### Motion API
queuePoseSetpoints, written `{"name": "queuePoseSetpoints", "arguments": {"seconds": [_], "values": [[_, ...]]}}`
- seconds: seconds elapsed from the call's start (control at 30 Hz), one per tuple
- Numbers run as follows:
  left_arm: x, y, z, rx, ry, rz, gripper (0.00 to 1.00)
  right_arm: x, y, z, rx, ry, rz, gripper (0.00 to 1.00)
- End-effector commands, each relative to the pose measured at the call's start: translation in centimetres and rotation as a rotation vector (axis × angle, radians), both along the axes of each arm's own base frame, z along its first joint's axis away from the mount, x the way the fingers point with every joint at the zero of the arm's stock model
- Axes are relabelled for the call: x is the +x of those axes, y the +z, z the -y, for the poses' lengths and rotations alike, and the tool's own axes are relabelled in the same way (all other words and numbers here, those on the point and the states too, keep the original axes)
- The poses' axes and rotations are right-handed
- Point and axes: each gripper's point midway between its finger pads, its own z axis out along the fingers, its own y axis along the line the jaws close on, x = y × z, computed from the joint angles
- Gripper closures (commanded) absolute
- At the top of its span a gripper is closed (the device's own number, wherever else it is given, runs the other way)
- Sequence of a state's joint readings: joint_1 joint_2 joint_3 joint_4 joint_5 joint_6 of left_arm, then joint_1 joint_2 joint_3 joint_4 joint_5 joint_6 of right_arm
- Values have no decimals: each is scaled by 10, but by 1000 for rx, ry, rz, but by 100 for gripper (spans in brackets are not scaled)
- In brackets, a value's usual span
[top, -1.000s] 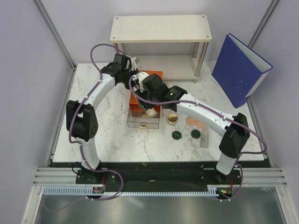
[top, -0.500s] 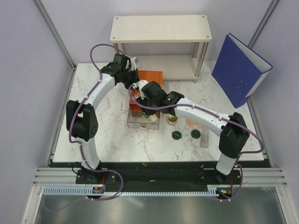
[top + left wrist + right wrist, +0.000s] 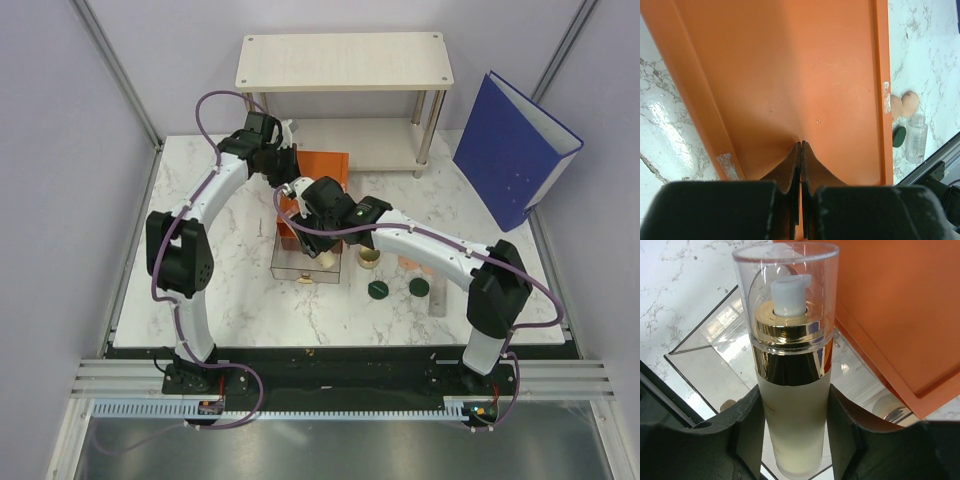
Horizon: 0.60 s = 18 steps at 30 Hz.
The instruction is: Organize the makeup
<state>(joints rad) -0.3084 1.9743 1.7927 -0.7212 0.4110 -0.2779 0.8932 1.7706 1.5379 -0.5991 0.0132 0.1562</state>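
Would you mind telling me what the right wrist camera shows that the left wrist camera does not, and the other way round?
Only the right wrist view shows the right gripper holding the cream gold-collared bottle over the open clear drawer. Only the left wrist view shows the left gripper, shut, and beyond it two peach-pink discs, a dark green disc and a small clear bottle. Both show the orange box and the marble table.

Top camera: high above, near side of orange box [image 3: 327,164], looking down. Wrist cameras: both close against box, shared with top.
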Motion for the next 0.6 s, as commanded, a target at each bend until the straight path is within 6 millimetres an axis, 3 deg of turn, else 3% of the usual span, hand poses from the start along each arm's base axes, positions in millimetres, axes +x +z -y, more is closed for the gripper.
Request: {"name": "queuePoseSetpoints", "arguments": {"seconds": [0.0, 0.47, 0.57], "values": [[2, -26, -17, 94, 14, -47, 98, -6, 15, -16, 60, 29, -18, 100], [4, -33, -17, 101, 22, -60, 98, -11, -4, -19, 20, 56, -84, 100], [5, -33, -17, 102, 21, -61, 98, -11, -8, -18, 6, 53, -91, 93]]}}
